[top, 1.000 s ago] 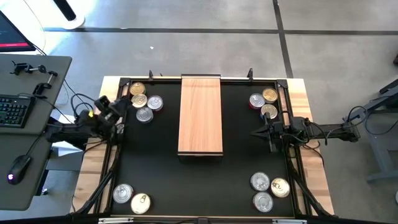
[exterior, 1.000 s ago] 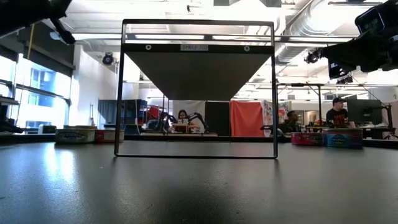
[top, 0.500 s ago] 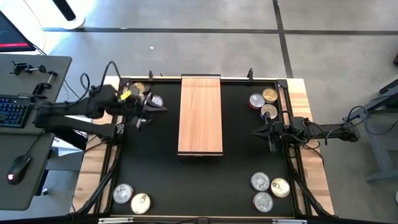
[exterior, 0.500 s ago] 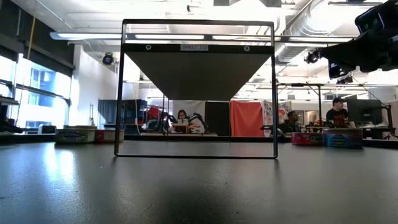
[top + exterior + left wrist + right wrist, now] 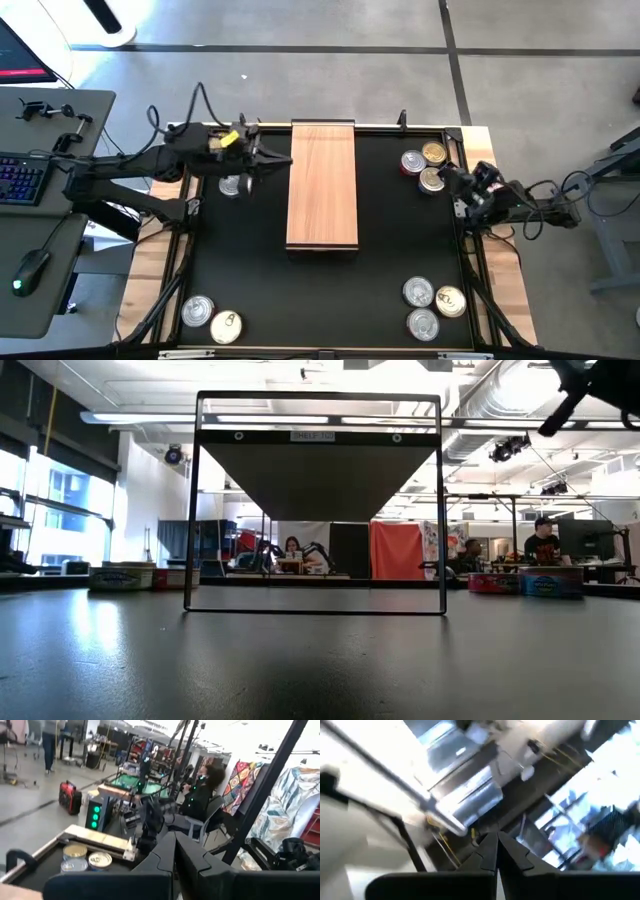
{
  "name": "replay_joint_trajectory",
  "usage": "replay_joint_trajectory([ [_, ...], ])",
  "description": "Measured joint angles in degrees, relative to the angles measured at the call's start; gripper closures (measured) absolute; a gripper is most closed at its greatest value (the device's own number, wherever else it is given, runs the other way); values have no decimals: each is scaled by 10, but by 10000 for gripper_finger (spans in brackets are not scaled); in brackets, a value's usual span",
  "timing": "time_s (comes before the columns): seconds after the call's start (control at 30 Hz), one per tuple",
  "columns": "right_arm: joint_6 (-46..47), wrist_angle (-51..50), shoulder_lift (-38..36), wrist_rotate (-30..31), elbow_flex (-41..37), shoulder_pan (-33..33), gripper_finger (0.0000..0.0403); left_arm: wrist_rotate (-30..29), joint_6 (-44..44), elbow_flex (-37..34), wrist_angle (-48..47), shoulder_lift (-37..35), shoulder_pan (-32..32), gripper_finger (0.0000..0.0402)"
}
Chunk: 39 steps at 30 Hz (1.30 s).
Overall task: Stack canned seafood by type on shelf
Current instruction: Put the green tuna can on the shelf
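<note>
Black mat under two arms, wooden shelf standing in its middle.

Left gripper hangs clenched, fingers pressed together, over the far-left tins, just beside the shelf's left edge. Right gripper sits near the mat's right rim, fingers likewise closed on nothing, raised well above the far-right tins. More tins lie at the near-left and near-right corners; none rest on the shelf.

9 cans visible; 1 shelf; 2 arms.
</note>
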Motion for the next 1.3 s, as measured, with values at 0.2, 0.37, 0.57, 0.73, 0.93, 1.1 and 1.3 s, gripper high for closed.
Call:
replay_joint_trajectory([
  [0.2, 110, -212, 183, -179, 167, 0, 402, 1, 24, 0, 1, 14, 7, 401],
  [0.37, 167, -568, 375, -376, 337, 3, 402, 0, 20, 8, 1, -4, 39, 401],
  [0.57, 309, -770, 546, -507, 397, 132, 402, 2, 47, 8, -74, -51, 72, 401],
  [0.73, 467, -764, 633, -487, 396, 252, 403, 10, 66, 8, -174, -75, 70, 401],
  [0.93, 618, -751, 684, -411, 396, 300, 403, 130, 100, -61, -151, -73, 38, 401],
  [1.1, 693, -760, 723, -384, 396, 316, 403, 189, 42, -187, -31, -69, 7, 401],
  [1.3, 724, -747, 771, -388, 396, 329, 403, 191, -51, -273, 26, -70, -56, 401],
])
